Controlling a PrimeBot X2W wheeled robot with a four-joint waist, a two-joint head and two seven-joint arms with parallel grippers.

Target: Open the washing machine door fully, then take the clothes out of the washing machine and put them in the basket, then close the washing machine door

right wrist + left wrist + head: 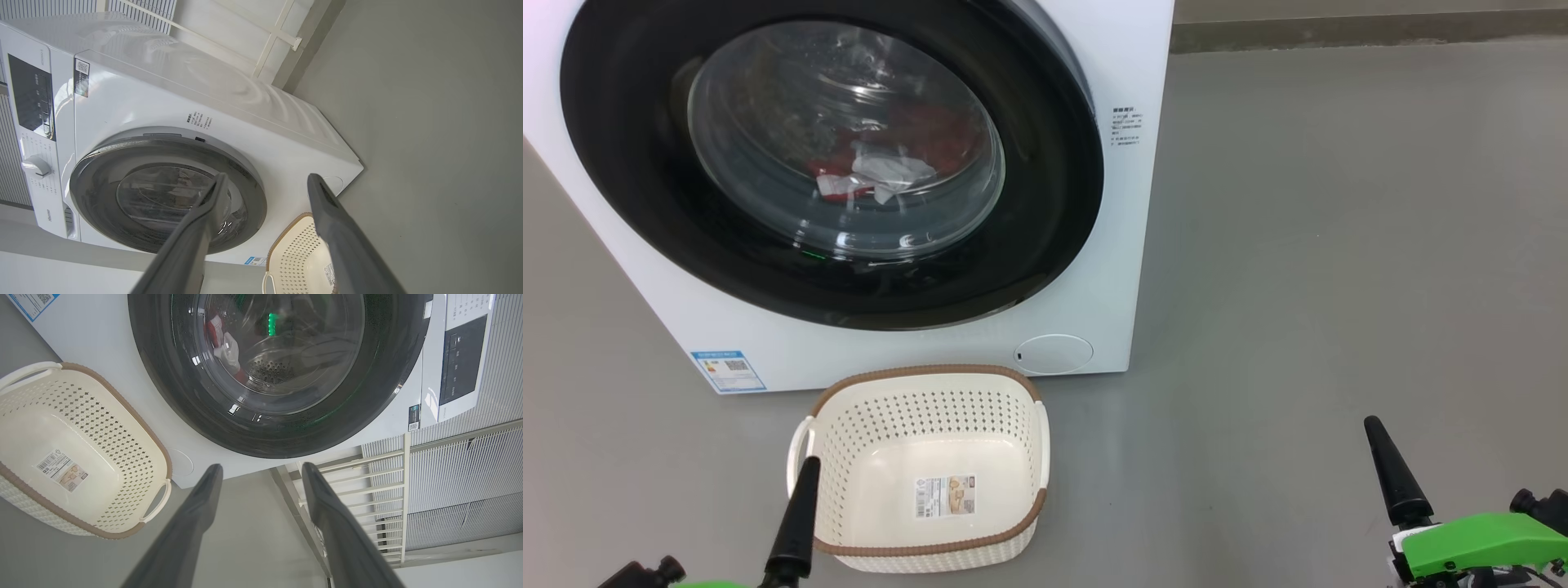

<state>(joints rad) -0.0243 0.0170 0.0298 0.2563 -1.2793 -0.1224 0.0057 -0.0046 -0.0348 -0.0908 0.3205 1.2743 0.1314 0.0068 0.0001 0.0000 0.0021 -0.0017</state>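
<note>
My left claw [261, 469], 7 o'clock: fully spread, empty. The basket [915, 371] sits at 6 o'clock on smooth grey floor [1298, 245], just before the washing machine [1127, 204] at 11 o'clock. The washing machine door [621, 163] appears shut, with the clothes [931, 135] behind its glass. My right claw [267, 179], 4 o'clock: spread, empty.

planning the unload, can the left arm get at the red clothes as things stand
Probably not yet: the washing machine door stands across the opening, with the clothes behind its glass. The left tool, open, hangs short of it.
</note>
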